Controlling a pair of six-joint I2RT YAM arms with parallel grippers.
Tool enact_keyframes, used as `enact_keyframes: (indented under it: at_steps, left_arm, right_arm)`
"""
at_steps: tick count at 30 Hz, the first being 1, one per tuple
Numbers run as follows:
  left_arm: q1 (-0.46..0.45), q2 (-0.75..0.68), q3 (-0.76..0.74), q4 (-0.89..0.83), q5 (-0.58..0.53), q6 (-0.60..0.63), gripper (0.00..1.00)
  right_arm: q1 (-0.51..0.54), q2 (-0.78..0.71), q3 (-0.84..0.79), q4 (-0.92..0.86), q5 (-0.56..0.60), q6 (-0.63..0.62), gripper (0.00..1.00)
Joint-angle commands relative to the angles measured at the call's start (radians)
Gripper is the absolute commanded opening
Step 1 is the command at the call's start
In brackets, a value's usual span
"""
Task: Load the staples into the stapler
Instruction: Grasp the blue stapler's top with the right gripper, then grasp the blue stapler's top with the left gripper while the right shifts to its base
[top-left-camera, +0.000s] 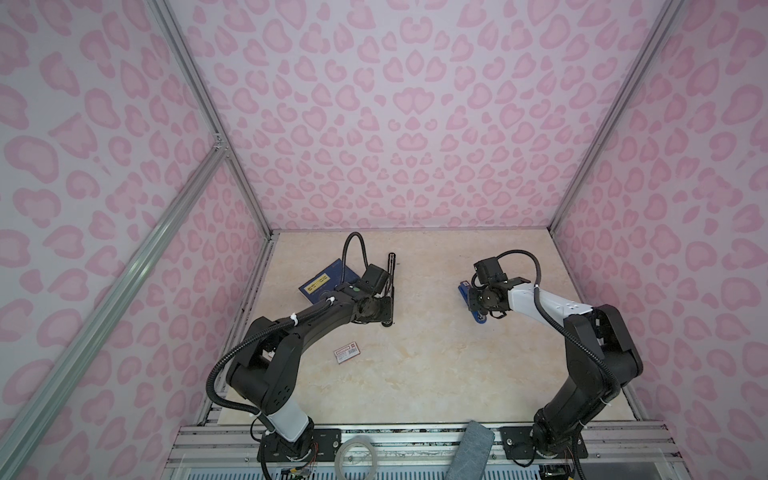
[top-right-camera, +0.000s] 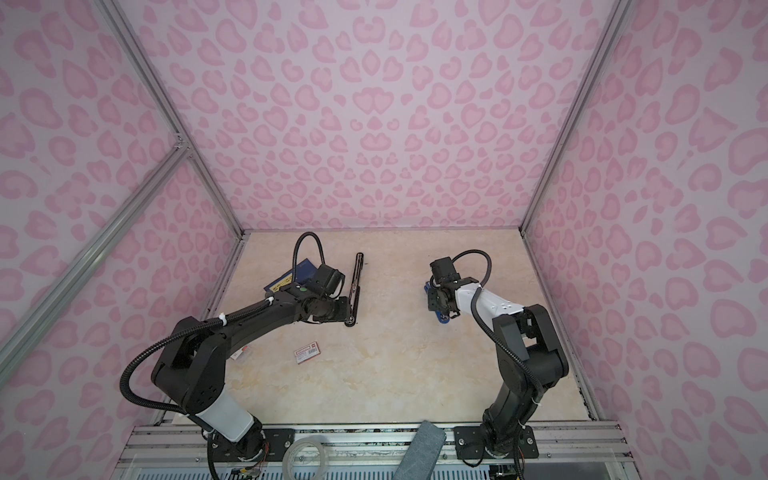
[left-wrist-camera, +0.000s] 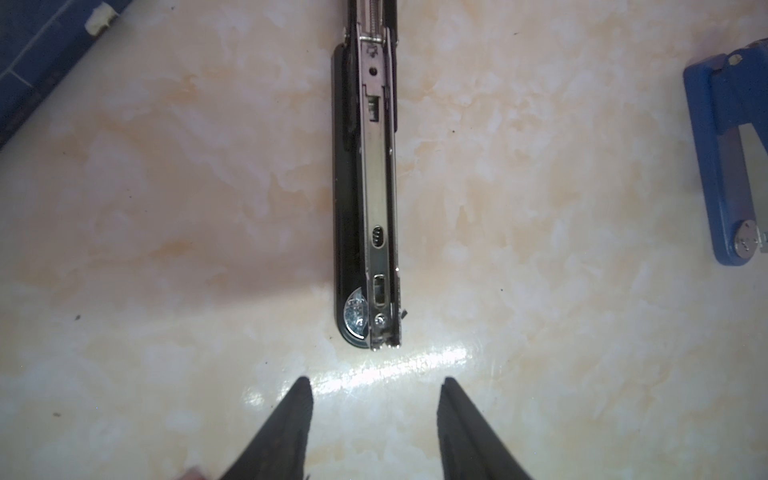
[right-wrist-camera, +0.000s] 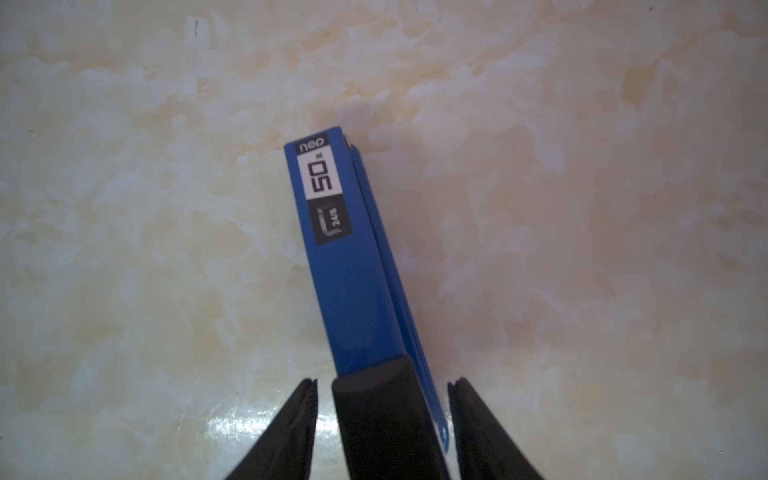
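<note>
1. Where both top views take in the whole table, the black stapler lies opened flat beside the left arm and the blue stapler sits under the right wrist, the two well apart; which one is to be loaded cannot be told, so effort may go to the wrong one; box nearer the front, booklet behind the left arm
2. Top view: the staples cannot be picked out for certain anywhere; a pale scrap at the left arm's edge may be them, too small to tell; if so, the arm half hides them and a blind reach could scatter the strips
3. Left wrist: left gripper partly open and empty over bare table, just short of the black stapler's front end; its silver channel looks unfilled; a strip lowered askew would likely catch on the channel wall, and a nudge could slide the unheld stapler on the glossy top
4. Right wrist: right gripper partly open astride the blue stapler's black rear end, a gap showing on each side, nothing gripped; the body sits skewed, nearer one finger, so that finger would probably meet first and swing it; the thin blue side plate might be pinched instead of the body
</note>
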Motion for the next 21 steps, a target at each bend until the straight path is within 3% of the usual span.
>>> enact_keyframes:
  at_steps: [1,6,13,17,21]
  left_arm:
    - [0.003,-0.015,0.007,0.027,0.014,-0.009,0.52]
    - [0.003,-0.010,0.013,0.030,0.027,-0.013,0.52]
    - [0.002,-0.019,0.015,0.035,0.039,-0.031,0.52]
    - [0.003,-0.014,0.025,0.022,0.038,-0.044,0.52]
    - [0.003,-0.015,0.027,0.022,0.056,-0.050,0.52]
  right_arm:
    - [0.015,0.022,0.009,-0.003,-0.017,-0.019,0.44]
    - [0.078,0.042,0.037,-0.027,-0.008,-0.014,0.25]
    - [0.234,0.077,0.102,-0.053,0.024,0.083,0.24]
    - [0.316,0.121,0.152,-0.063,0.028,0.142,0.29]
    - [0.353,0.134,0.168,-0.040,-0.033,0.174,0.45]
